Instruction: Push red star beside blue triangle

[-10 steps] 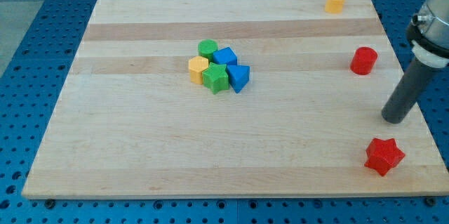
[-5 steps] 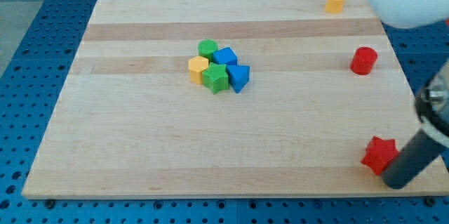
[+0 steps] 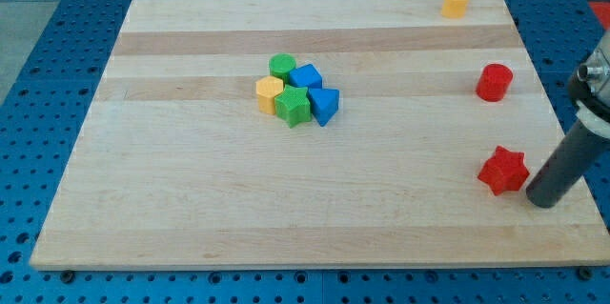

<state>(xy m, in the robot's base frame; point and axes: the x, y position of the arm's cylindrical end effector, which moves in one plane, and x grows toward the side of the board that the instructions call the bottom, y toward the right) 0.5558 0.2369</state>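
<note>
Single raised view from the near edge, angled down over the whole wooden board [image 3: 191, 218].

Bare board lies between the red star [image 3: 502, 170] and the blue triangle [image 3: 325, 106], with no block standing between.

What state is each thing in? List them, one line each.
red star: alone, far right of the cluster
my tip: just right of the red star
blue triangle: cluster's right edge
green star: against the blue triangle
red cylinder: alone
</note>
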